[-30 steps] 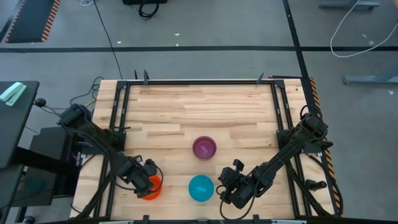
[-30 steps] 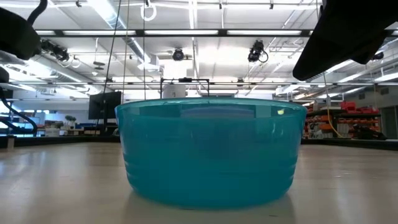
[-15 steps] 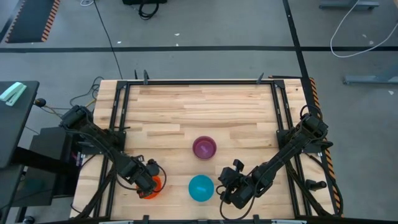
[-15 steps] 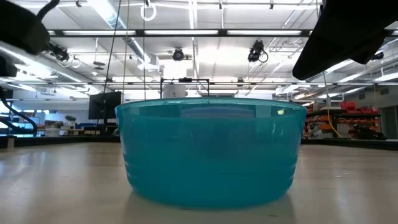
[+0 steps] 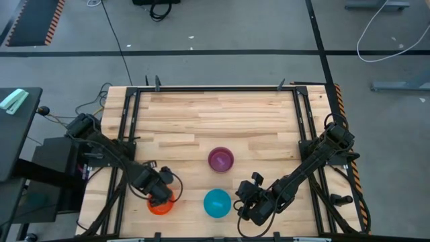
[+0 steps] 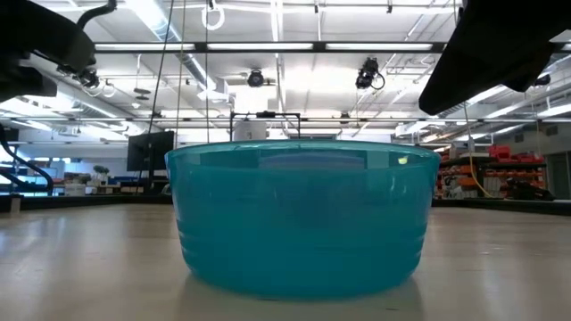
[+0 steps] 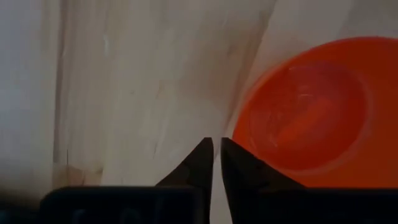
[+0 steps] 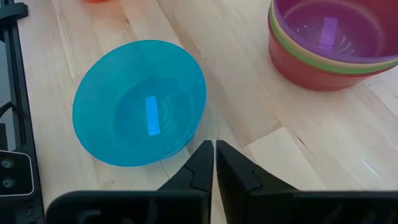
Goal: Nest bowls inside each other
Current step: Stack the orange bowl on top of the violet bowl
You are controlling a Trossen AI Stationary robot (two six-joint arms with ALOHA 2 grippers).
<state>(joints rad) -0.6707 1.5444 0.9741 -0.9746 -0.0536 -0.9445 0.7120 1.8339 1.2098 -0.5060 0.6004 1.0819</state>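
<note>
The orange bowl [image 5: 160,206] [image 7: 308,106] sits upright on its base near the table's near edge. My left gripper [image 5: 159,191] [image 7: 216,152] is shut, its tips at the bowl's rim, over bare wood. The bright blue bowl [image 5: 217,203] [image 8: 140,102] [image 6: 302,218] stands upright to its right. My right gripper [image 5: 246,200] [image 8: 214,152] waits shut just right of the blue bowl. Farther in, the purple bowl [image 5: 221,159] [image 8: 329,28] sits nested on top of a stack showing a green rim and a reddish outer bowl. My left gripper's shut fingertips [image 7: 227,149] stand right beside the orange bowl's rim [image 7: 239,127], coming from above. Whether they touch the rim, I cannot tell.
Black rails frame the wooden table [image 5: 215,114] on its left, right and far sides. Its far half is bare wood. Both arms reach in low along the near edge, with the blue bowl between the two grippers.
My left gripper has moved a little toward the table's far edge, at the orange bowl's far side, and more of the bowl now shows on its near side. The right arm and the other bowls have kept still.
</note>
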